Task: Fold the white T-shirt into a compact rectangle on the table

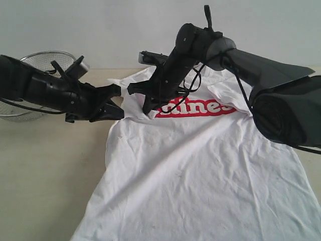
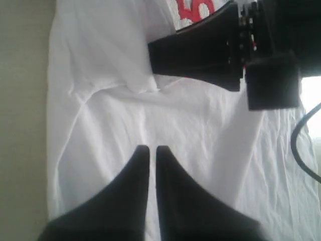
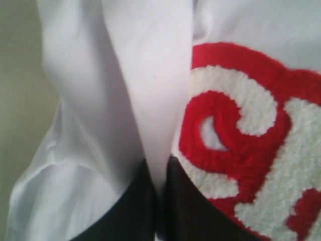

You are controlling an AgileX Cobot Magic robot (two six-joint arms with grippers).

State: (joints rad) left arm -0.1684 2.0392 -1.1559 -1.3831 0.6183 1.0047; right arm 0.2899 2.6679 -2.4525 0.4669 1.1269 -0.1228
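Right gripper pinches a fold of the white cotton T-shirt beside its red lettering, probably to carry that side inward; left gripper closed, apparently empty.

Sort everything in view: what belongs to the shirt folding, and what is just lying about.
Belongs to the job:
white T-shirt
table
right gripper, pinching a fold of the shirt
left gripper, shut

Just lying about:
wire-mesh basket, off to the shirt's left in the exterior view

T-shirt: matt creased cloth w/ fuzzy lettering; table matt beige.
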